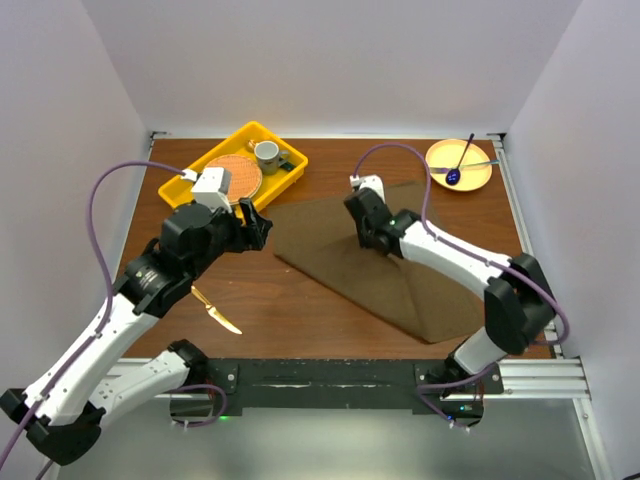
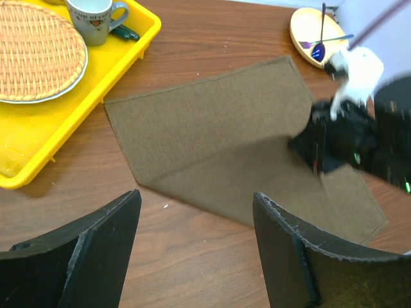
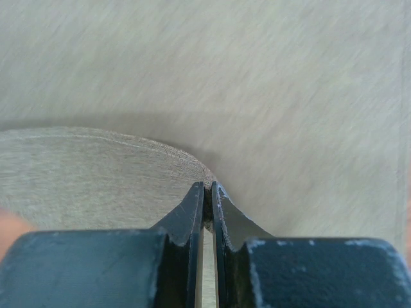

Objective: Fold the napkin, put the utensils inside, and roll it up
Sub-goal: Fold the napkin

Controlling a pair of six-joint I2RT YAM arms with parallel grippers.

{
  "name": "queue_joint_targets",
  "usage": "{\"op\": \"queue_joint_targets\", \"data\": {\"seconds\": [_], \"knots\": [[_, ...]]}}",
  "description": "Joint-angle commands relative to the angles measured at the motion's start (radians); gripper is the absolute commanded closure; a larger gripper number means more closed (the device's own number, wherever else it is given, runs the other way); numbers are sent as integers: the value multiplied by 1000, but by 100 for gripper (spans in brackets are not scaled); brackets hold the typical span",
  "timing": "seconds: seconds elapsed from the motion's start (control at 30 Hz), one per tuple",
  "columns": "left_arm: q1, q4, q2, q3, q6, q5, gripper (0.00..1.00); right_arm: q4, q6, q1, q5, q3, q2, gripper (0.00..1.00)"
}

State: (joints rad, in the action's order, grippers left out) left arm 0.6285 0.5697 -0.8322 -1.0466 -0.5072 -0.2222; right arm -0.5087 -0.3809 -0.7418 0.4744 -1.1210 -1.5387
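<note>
We found the napkin spread across the centre and right of the tabletop in the top view, one corner pointing towards the yellow tray and another reaching the lower right, close under the right arm. The right gripper sat over the cloth's upper middle. In the right wrist view its jaws were pressed almost together on a curved, raised edge of the napkin, with flat cloth lying beyond it. In the left wrist view that gripper appeared as a blurred dark shape over the right part of the napkin.

The left gripper hung near the napkin's left corner, just right of the tray. Its jaws stood wide apart with nothing between them, and the left wrist view showed bare wood and the near napkin edge through the gap.

We saw one gold utensil lying on bare wood at the lower left of the top view, partly under the left arm and well apart from the napkin.

In the upper left, the tray held a round woven mat and a mug. In the upper right stood a yellow plate carrying a dark blue spoon.
</note>
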Motion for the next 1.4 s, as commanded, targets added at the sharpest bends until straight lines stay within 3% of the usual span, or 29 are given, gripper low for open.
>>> {"op": "queue_joint_targets", "data": {"seconds": [0.0,0.13,0.57,1.37], "knots": [[-6,-83,-34,-4,38,18,24,85,151,113,-19,-153,-110,100],[-4,-142,-61,13,38,60,24,91,186,212,-39,-267,-260,100],[-6,-205,-157,42,64,116,21,160,191,452,-207,-425,-405,100],[-7,-268,-206,66,32,190,21,162,152,585,-235,-591,-563,100]]}}
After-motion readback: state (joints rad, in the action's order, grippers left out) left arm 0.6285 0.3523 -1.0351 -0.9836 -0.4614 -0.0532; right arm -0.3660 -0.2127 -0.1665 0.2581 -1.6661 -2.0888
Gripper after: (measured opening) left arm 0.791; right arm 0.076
